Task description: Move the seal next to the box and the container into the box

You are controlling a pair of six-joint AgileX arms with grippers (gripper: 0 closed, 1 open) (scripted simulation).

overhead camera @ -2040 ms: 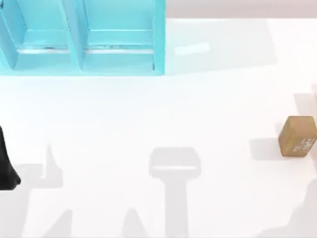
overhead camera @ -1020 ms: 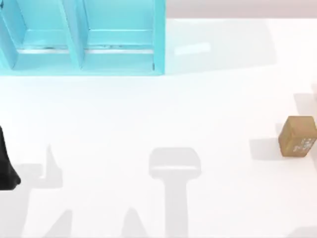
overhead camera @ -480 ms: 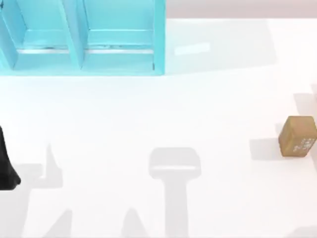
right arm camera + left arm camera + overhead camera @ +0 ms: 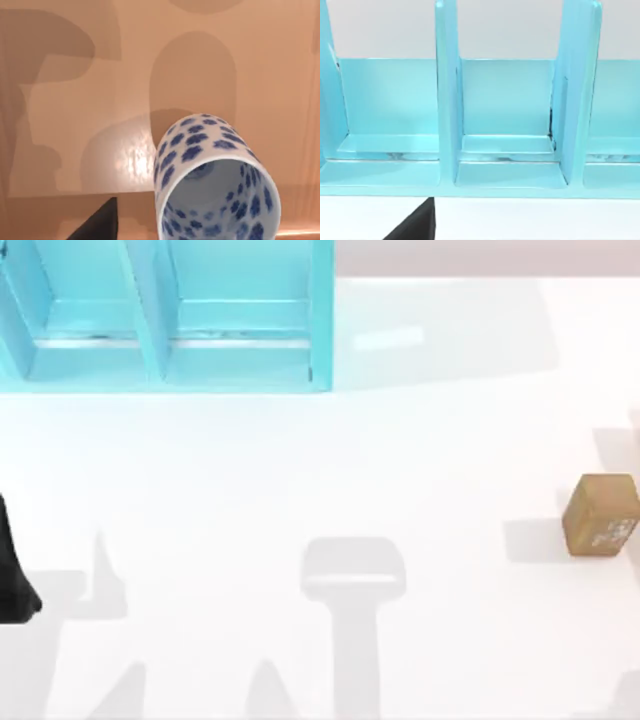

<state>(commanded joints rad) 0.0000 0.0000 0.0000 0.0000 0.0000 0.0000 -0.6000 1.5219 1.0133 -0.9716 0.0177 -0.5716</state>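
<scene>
The seal (image 4: 601, 515) stands on the white desk (image 4: 300, 470), well apart from the blue box (image 4: 165, 315), toward the desk's right edge. The container (image 4: 215, 180) faces the right wrist camera, open mouth forward. Each tool's state: cannot tell.

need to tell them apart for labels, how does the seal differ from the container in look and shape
The seal is a plain tan-brown block with flat faces and faint white marks on one side; the container is white with dark-blue flower-like spots. The seal is boxy and closed, while the container is a rounded cup, open at one end and hollow. The seal sits near the table's right edge in the top view; the container appears close up in the right wrist view.
</scene>
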